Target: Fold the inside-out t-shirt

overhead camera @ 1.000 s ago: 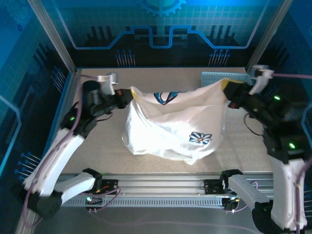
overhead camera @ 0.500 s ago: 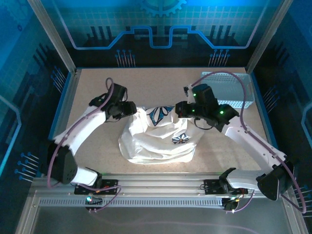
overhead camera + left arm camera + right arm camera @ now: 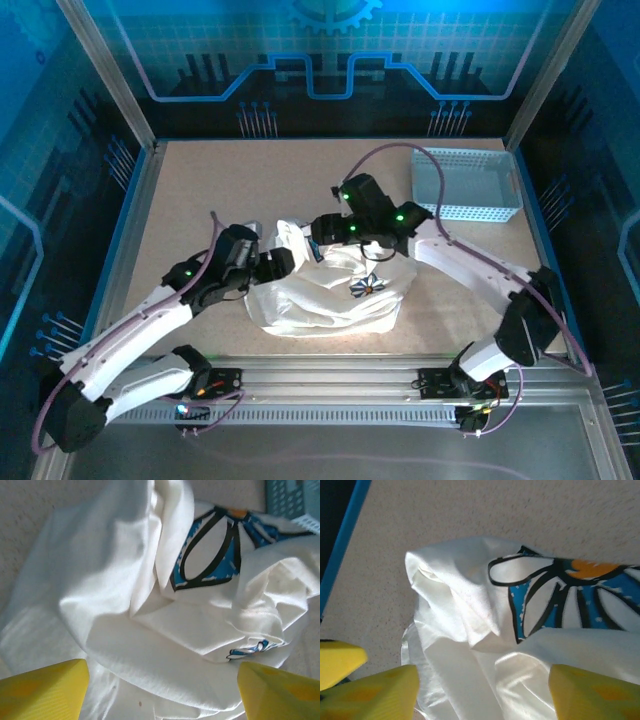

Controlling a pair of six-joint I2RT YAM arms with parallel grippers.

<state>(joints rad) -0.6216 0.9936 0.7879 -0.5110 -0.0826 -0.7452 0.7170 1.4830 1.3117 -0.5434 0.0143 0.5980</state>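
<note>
In the top view, left of centre, the left gripper (image 3: 283,262) sits at the left edge of the inside-out t-shirt (image 3: 330,295), but the dark wrist body hides its jaws. In the left wrist view its yellow fingers (image 3: 42,687) are spread wide at the two bottom corners, cut off by the frame edge. They clamp nothing, and the white cloth lies in rumpled folds between and beyond them. The shirt is a crumpled heap on the table (image 3: 200,190) at mid-frame. Its sleeves and collar cannot be made out, and the folds partly swallow its blue-and-dark print. At the heap's upper edge is the right gripper (image 3: 322,228). In the right wrist view its fingers (image 3: 370,690) are likewise far apart and grip nothing, with cloth bunched below them. It is unclear what a yellow wedge (image 3: 335,662) at that view's left edge belongs to. The perforated basket (image 3: 465,185) stands at upper right, apart from the shirt.
</note>
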